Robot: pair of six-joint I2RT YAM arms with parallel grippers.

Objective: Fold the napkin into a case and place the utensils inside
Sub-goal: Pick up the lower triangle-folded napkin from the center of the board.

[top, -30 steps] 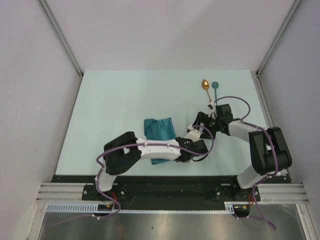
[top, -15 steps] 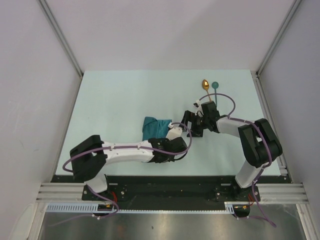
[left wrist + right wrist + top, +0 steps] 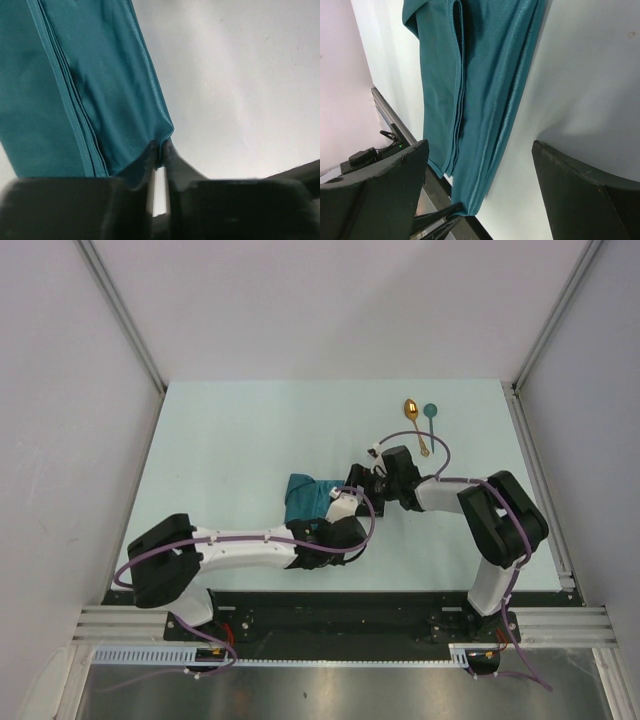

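Observation:
The teal napkin (image 3: pixel 306 496) lies folded into a narrow layered strip in the middle of the table, and it also shows in the left wrist view (image 3: pixel 90 85). My left gripper (image 3: pixel 343 506) is shut on the strip's near right corner (image 3: pixel 160 150). My right gripper (image 3: pixel 359 481) is open just right of the napkin, with its fingers (image 3: pixel 380 190) wide apart over the cloth's right edge (image 3: pixel 485 100). The right wrist view shows the left gripper's fingertips (image 3: pixel 442 216) pinching the corner. The gold spoon (image 3: pixel 411 414) and the teal spoon (image 3: pixel 430 418) lie side by side at the back right.
The pale table (image 3: pixel 220 450) is bounded by white walls and metal rails at left and right. The black base rail (image 3: pixel 320 600) runs along the near edge. Purple cables loop along both arms.
My left gripper has moved left with the napkin corner and its elbow has swung out to the left. My right gripper has moved left to the napkin's right edge.

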